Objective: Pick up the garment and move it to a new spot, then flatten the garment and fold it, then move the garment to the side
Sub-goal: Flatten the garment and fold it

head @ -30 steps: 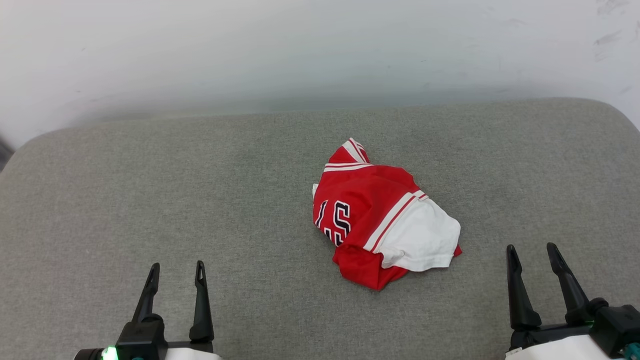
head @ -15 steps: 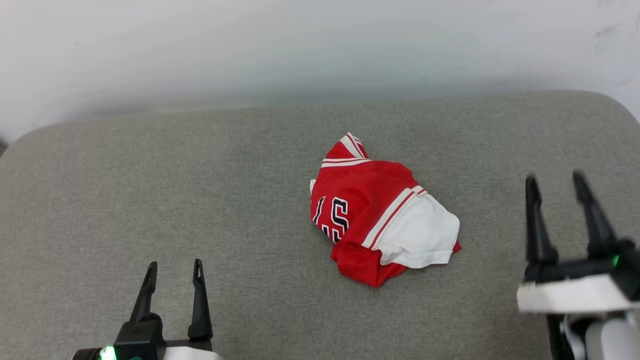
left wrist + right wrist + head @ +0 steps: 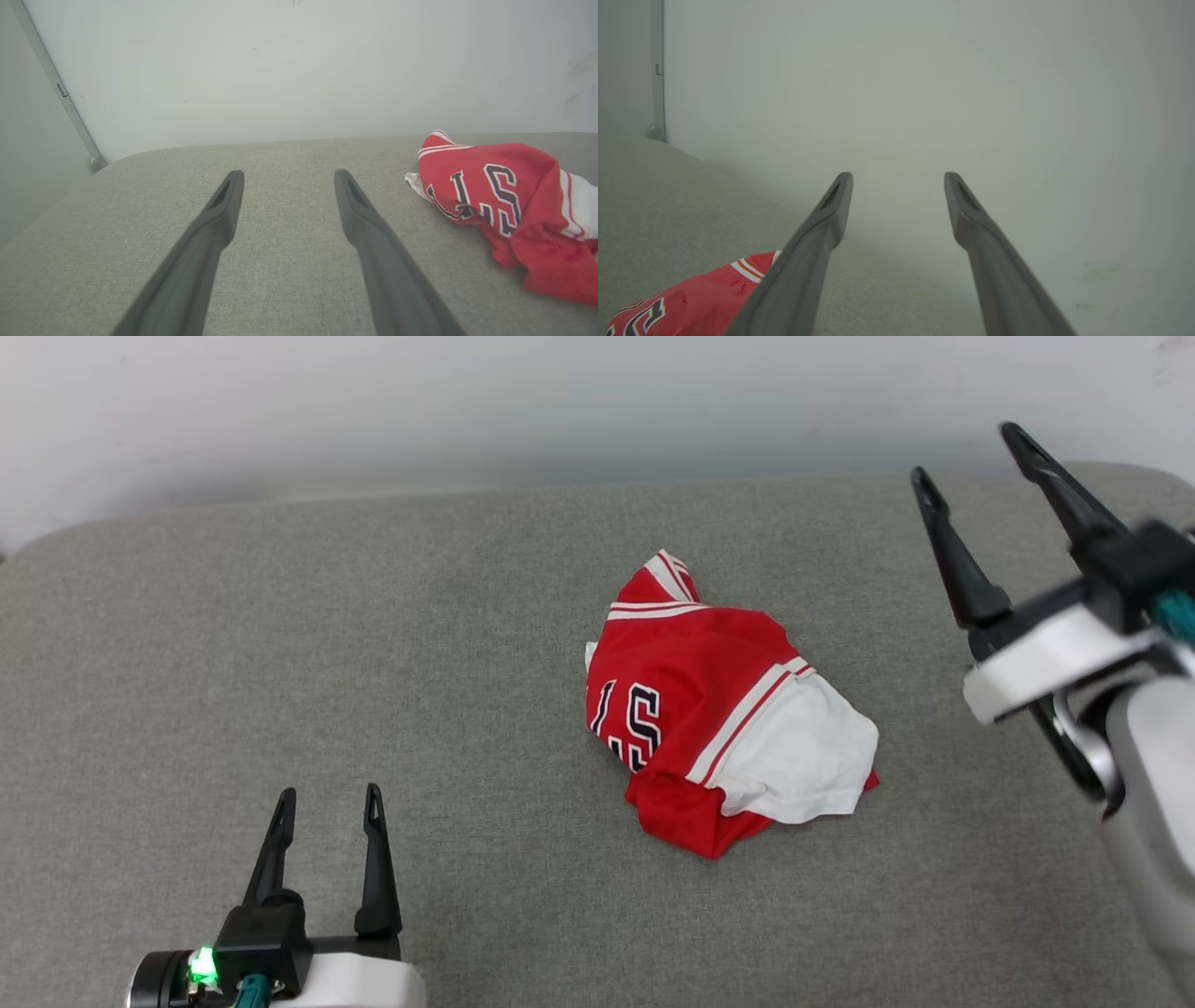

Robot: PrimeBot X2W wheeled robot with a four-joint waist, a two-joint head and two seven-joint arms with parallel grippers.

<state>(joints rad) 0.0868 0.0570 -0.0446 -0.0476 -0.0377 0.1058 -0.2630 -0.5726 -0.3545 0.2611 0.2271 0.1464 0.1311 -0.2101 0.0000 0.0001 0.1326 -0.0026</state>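
Note:
The garment lies crumpled on the grey cushion, right of centre: red cloth with black white-edged characters, striped trim and a white sleeve on its right side. It also lies at the right of the left wrist view, garment, and at the bottom left of the right wrist view, garment. My left gripper rests low at the front left, open and empty, well short of the shirt. My right gripper is raised at the far right, open and empty, fingers pointing toward the wall.
The grey fabric cushion spans the whole width, with rounded far corners. A pale wall rises right behind its far edge. A vertical grey strip runs down the wall at the left.
My right arm has risen and swung up the view, from the front right corner to high at the right edge. The camera shifted slightly; the garment and left gripper stayed put.

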